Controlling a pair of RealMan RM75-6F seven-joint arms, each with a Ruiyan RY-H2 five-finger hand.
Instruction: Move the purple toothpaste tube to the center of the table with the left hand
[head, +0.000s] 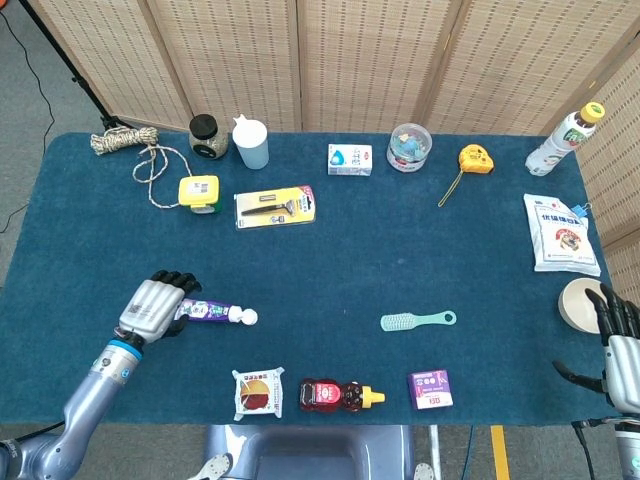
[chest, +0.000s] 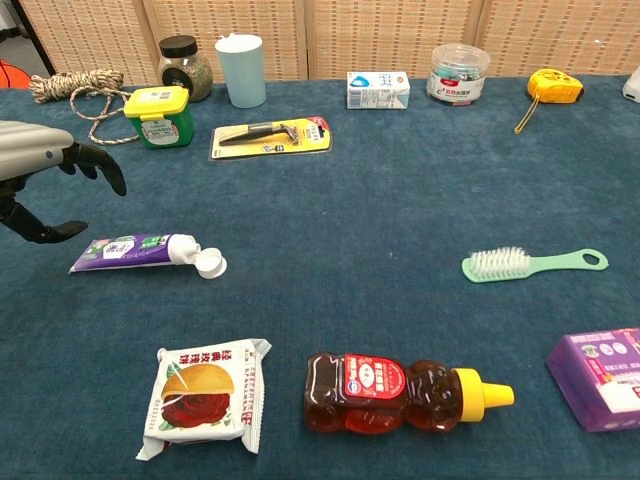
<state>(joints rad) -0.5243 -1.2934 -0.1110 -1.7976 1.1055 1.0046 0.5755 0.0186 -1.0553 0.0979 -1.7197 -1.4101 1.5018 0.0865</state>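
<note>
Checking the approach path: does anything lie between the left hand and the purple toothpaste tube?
Nothing: in the chest view only bare blue cloth separates the left hand from the purple toothpaste tube.

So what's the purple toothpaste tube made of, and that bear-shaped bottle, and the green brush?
The purple toothpaste tube looks like soft, slightly glossy plastic with a hard white cap. The bear-shaped bottle seems to be clear shiny plastic, since dark reddish liquid shows through it, with a yellow cap. The green brush looks like smooth matte plastic with pale bristles.
</note>
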